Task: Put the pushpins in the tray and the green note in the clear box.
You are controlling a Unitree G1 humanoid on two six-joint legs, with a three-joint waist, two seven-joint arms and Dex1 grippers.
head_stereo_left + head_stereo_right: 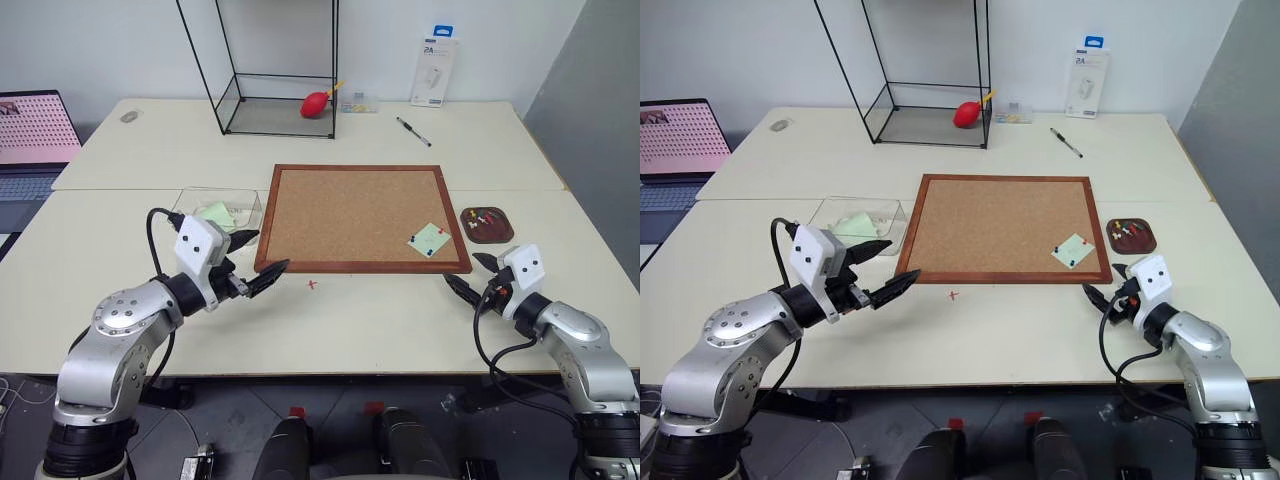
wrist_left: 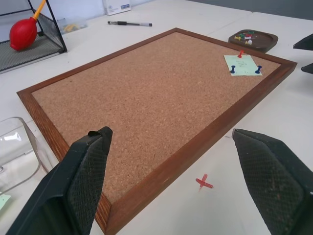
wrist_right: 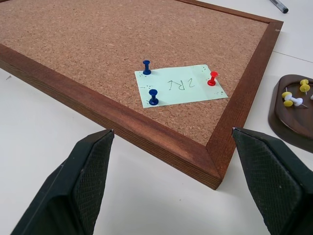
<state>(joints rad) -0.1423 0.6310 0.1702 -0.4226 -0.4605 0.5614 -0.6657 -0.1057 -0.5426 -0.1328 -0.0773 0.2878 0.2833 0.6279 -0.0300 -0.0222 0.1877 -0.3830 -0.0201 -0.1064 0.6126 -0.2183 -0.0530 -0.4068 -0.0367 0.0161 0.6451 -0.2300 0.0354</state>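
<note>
Lying pinned on the near right corner of the cork board, the green note carries handwritten marks that look like "2R" with a further stroke, seen upside down in the right wrist view; two blue pushpins and one red pushpin hold it down. The white package standing at the far side of the tabletop shows "2A" under a blue hanging tab. The left end effector has its fingers spread wide and holds nothing, hovering just beside the board's near left corner. The right end effector is also spread and empty, near the board's near right corner. The tray, right of the board, holds several pushpins, yellow and white ones clear in the right wrist view. The clear box, left of the board, already contains a pale green slip. A red cross is marked on the tabletop near the board's near edge.
</note>
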